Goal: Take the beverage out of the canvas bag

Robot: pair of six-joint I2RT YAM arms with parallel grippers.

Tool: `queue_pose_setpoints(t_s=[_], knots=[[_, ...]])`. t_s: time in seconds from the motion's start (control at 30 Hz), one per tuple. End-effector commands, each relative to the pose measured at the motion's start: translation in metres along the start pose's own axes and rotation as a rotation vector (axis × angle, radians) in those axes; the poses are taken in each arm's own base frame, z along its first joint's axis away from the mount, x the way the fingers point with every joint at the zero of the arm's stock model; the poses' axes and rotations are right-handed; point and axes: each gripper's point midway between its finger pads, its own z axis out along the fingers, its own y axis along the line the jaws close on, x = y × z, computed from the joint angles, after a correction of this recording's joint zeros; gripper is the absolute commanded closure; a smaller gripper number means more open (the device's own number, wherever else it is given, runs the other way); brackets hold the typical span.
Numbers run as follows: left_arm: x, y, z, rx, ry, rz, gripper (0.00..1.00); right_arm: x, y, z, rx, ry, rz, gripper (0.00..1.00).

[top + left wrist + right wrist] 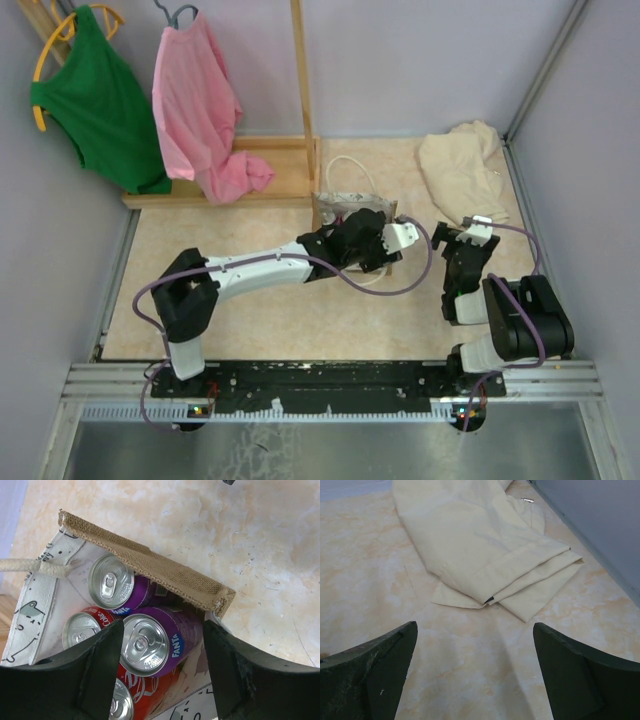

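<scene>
Nothing is coming out yet: the bag (345,207) is sitting on the table (250,320) with every can inside it. Through its mouth, four tops are showing in the left wrist view: two purple cans (150,642) and two red cans (82,630). The left gripper (162,630) is reaching into the bag's mouth. Its fingers (100,670) are spreading wide to either side of the nearer purple can. A sliver of shadow is showing beside one finger, so I judge it is not gripping yet. Closing on that can, lifting it out of the bag and setting it down are all remaining. The right gripper (474,627) is waiting to the right of the bag, jaws gaping and holding nothing. It is pointing at a folded cream cloth (485,545), which is lying right of the bag and farther back. The table is looking smooth, beige and marbled. Plain lilac walls (420,60) are enclosing it. Behind the bag a wooden rack (300,100) is standing, and a pink top (200,110) and a green top (100,100) are hanging on it, up and to the left of the bag.
</scene>
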Motion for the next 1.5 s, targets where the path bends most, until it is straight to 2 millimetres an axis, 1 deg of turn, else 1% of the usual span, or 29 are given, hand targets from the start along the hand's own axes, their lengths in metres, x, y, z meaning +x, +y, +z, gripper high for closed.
queue_pose_setpoints(t_s=[0.0, 0.1, 0.17, 0.3, 0.43, 0.63, 0.77, 0.83, 0.87, 1.0, 1.13, 1.23, 1.37, 1.47], knots=[[-0.004, -0.020, 0.004, 0.033, -0.014, 0.037, 0.27, -0.015, 0.002, 0.004, 0.008, -0.053, 0.009, 0.01], [-0.018, -0.024, -0.001, 0.060, -0.082, 0.024, 0.24, -0.015, 0.002, 0.004, 0.009, -0.051, 0.009, 0.01], [-0.025, -0.022, -0.002, 0.048, -0.116, 0.022, 0.24, -0.015, 0.001, 0.004, 0.010, -0.053, 0.010, 0.01], [-0.025, -0.019, 0.001, 0.033, -0.110, 0.029, 0.23, -0.015, 0.002, 0.004, 0.007, -0.052, 0.009, 0.01], [-0.022, -0.018, 0.005, 0.019, -0.103, 0.051, 0.22, -0.015, 0.002, 0.004, 0.008, -0.052, 0.009, 0.01], [-0.014, -0.005, 0.004, -0.052, -0.069, 0.074, 0.20, -0.015, 0.002, 0.004, 0.008, -0.053, 0.009, 0.01], [-0.002, 0.010, 0.000, -0.115, -0.023, 0.059, 0.17, -0.015, 0.002, 0.004, 0.008, -0.052, 0.009, 0.01], [0.004, 0.018, -0.002, -0.121, -0.015, 0.018, 0.17, -0.015, 0.001, 0.004, 0.009, -0.052, 0.009, 0.01], [0.007, 0.026, -0.004, -0.120, -0.018, -0.013, 0.17, -0.015, 0.002, 0.004, 0.008, -0.052, 0.009, 0.01], [0.010, 0.038, -0.012, -0.107, -0.034, -0.083, 0.16, -0.015, 0.002, 0.004, 0.009, -0.052, 0.009, 0.01], [0.019, 0.041, -0.007, -0.120, 0.019, -0.113, 0.15, -0.015, 0.002, 0.004, 0.009, -0.052, 0.009, 0.01], [0.024, 0.036, -0.002, -0.098, 0.043, -0.129, 0.15, -0.015, 0.002, 0.004, 0.008, -0.052, 0.009, 0.01], [0.018, 0.031, 0.000, -0.065, 0.025, -0.148, 0.16, -0.015, 0.002, 0.004, 0.008, -0.052, 0.009, 0.01], [0.014, 0.029, 0.000, -0.047, 0.025, -0.153, 0.23, -0.015, 0.002, 0.004, 0.008, -0.052, 0.009, 0.01]])
